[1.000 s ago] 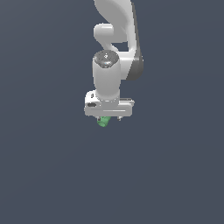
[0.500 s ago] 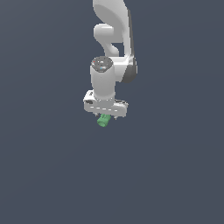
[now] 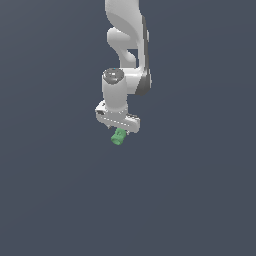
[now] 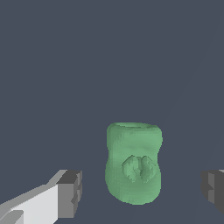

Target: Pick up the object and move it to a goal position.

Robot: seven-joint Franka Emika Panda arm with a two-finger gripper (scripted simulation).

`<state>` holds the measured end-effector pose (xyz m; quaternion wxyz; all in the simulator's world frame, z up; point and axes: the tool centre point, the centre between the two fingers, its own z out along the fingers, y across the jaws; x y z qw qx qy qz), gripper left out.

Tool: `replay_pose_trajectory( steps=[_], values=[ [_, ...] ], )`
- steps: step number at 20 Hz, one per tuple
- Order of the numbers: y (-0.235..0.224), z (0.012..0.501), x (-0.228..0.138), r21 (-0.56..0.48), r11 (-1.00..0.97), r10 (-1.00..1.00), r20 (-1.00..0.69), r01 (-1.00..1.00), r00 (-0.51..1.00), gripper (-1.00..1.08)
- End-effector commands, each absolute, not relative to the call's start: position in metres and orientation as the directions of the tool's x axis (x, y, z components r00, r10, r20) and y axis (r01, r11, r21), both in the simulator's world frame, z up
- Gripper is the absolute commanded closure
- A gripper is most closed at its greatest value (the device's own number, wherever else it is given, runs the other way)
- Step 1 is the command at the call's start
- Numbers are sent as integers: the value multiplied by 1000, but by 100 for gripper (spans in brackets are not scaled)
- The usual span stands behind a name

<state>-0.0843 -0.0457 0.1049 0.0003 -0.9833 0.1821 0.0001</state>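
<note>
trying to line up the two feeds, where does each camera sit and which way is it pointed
Exterior view: off the arm, looking from a raised angle at the white arm, its gripper and the green object just below it, against a plain dark surface.
Wrist view: on the wrist, looking out past the gripper; both fingertips show, with the green object between them and a gap on each side.
Shared: the green object and the gripper appear in both.

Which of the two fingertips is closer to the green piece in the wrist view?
The fingertip with white finger body showing behind it: its gap to the green ridged piece is narrower than the other fingertip's. Neither touches.
</note>
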Motion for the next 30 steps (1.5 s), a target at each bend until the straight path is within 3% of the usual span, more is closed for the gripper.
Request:
replay_pose_trajectory(
  steps=[1,24,25,30],
  values=[
    [-47,102,-89,0,-926,-378,0,-378,926,-92],
    [-48,51,-92,0,-923,-386,0,-386,923,-92],
    [-48,51,-92,0,-923,-386,0,-386,923,108],
    [-48,51,-92,0,-923,-386,0,-386,923,108]
  ],
)
